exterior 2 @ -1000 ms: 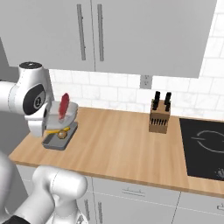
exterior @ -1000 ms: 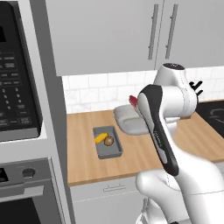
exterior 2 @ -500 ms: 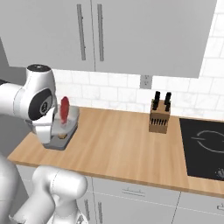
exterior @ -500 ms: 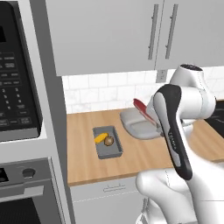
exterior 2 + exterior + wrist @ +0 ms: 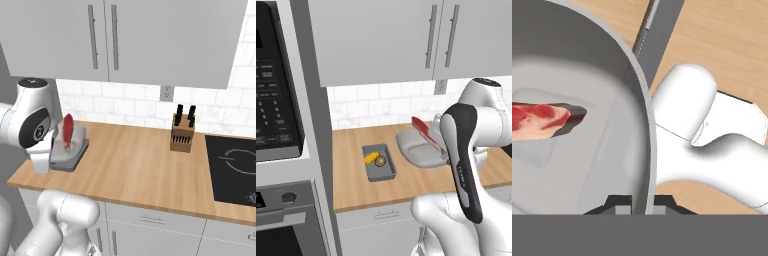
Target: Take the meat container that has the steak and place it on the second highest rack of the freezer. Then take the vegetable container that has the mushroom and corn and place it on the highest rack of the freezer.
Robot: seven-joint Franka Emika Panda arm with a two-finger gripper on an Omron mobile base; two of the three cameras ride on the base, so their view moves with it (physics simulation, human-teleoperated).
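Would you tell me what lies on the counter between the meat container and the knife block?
Nothing: in the right base view the stretch of wooden counter between the meat container with the steak and the knife block is bare.

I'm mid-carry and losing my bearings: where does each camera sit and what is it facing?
Left base view: behind the arm's left, looking forward and down at the counter; the arm rises lower right, by the meat container and vegetable container.
Right base view: behind the arm's right; arm lower left, knife block ahead.
Hand view: on the hand, looking along the pincer, shut on the meat container's rim.
All three share the steak.
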